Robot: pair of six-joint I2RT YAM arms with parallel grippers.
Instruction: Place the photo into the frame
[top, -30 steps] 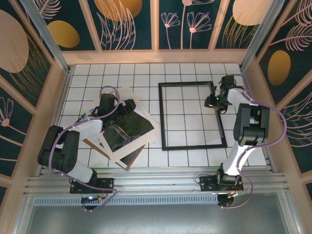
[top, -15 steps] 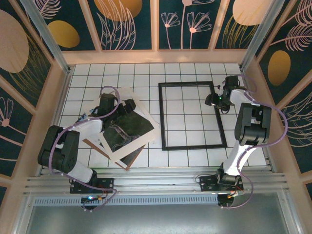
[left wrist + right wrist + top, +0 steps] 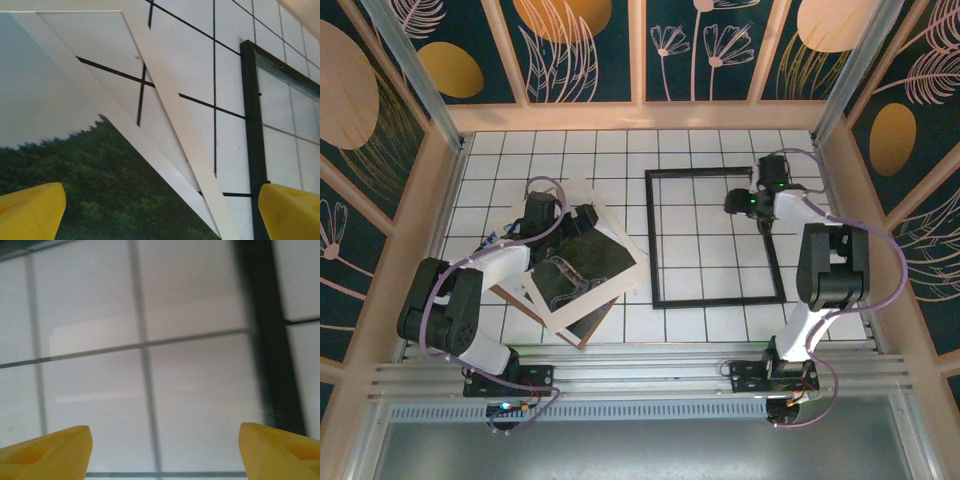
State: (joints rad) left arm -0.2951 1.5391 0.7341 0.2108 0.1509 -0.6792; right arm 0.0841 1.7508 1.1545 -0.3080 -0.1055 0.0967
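The job has hardly started. The photo (image 3: 582,265) is not in the frame (image 3: 651,240) yet. It lies in a crooked pile at the 9 o'clock side of the desk (image 3: 620,150), with a cream mat (image 3: 542,308) around it and a brown board (image 3: 505,297) under it. The frame lies flat and apart from the pile, at 3 o'clock from the photo. There is nothing inside it; I can see the desk squares through it.

The left fingers (image 3: 584,218) hang just above the photo's 12 o'clock end. They are spread as wide as they go and hold nothing. In the left wrist view the green trees of the photo sit between the yellow tips, and the frame's black bar is off at 3 o'clock.

The right fingers (image 3: 736,204) are over the frame's 1 o'clock corner, just inside the bar. They are open too, with only desk squares between them.

I think all the real work is left: pick the photo out of the pile, carry it toward 3 o'clock, and lay it square inside the frame.

A second ago the right fingers were at the frame's 3 o'clock bar and were closer together. Now they have slid toward 9 o'clock and opened wider. The left arm, the pile and the frame have not moved.
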